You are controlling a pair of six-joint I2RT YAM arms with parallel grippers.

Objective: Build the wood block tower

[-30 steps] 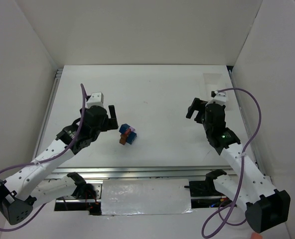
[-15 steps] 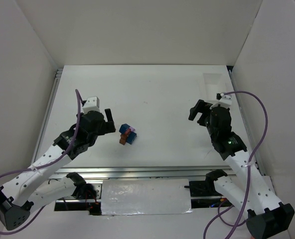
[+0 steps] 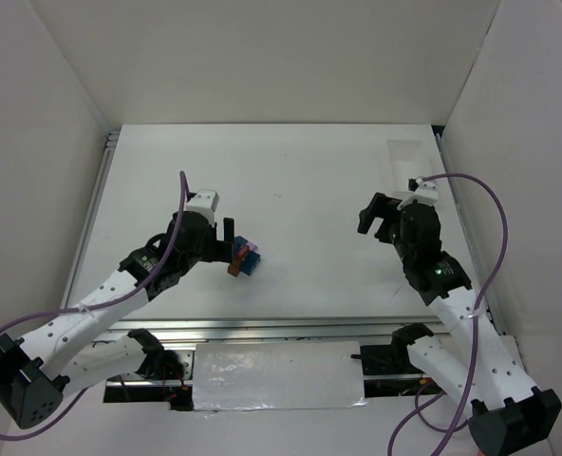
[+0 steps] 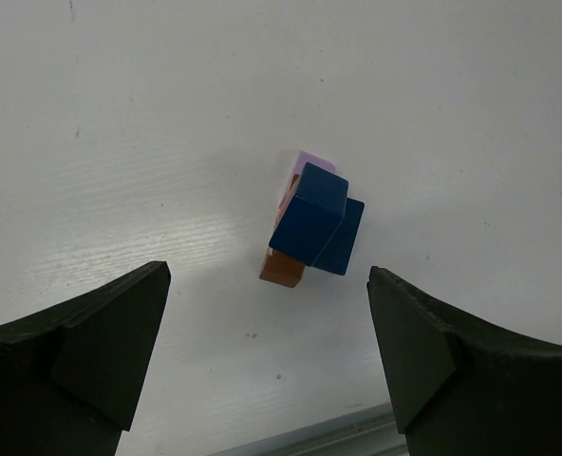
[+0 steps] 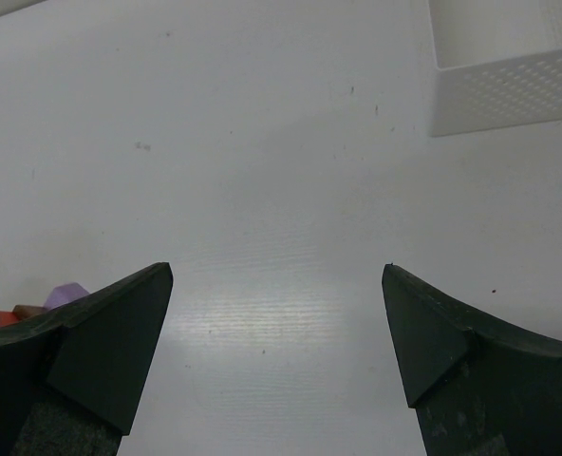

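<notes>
The wood block tower [image 3: 245,258] is a small cluster of blue, red, brown-orange and pale purple blocks on the white table, left of centre. In the left wrist view, two blue blocks [image 4: 311,223] lie on top, with a brown one [image 4: 281,268] and a purple one [image 4: 311,161] showing beneath. My left gripper [image 3: 226,237] is open and empty, just left of the cluster, which lies ahead of its fingertips [image 4: 267,275]. My right gripper [image 3: 376,214] is open and empty, far to the right. In its wrist view [image 5: 276,271] the blocks [image 5: 65,296] show at the lower left edge.
A white rectangular tray [image 3: 406,152] stands at the back right of the table; it appears as a white perforated box [image 5: 495,66] in the right wrist view. White walls enclose the table. A metal rail [image 3: 262,328] runs along its near edge.
My left gripper has moved right and now sits close beside the block cluster. My right gripper moved slightly down-right earlier and has barely moved since. The blocks have not moved.
</notes>
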